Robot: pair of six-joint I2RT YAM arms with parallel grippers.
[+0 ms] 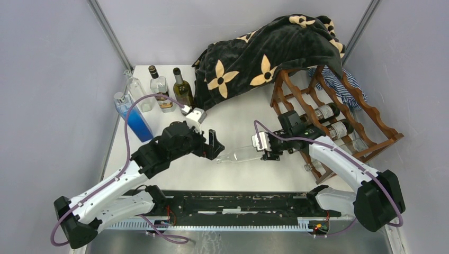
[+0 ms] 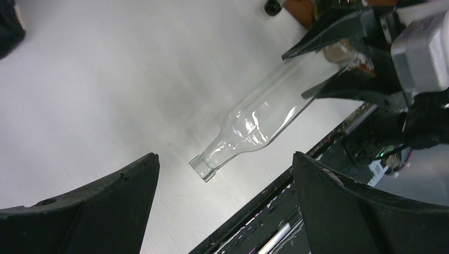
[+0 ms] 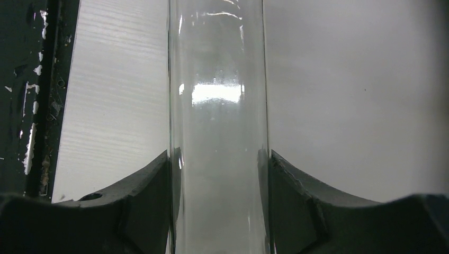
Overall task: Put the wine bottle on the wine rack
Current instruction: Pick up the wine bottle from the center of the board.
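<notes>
Left gripper wide open, its two black fingers well apart, nothing between them. Just beyond the tips, a clear glass bottle lay slanted, its open mouth toward the left gripper and its body running off to the right. Right gripper clamped across the bottle's body, one black finger on each side. White table beneath; whether the bottle touched it could not be told. Black base rail along the near edge. Reddish-brown wood at the far side.
</notes>
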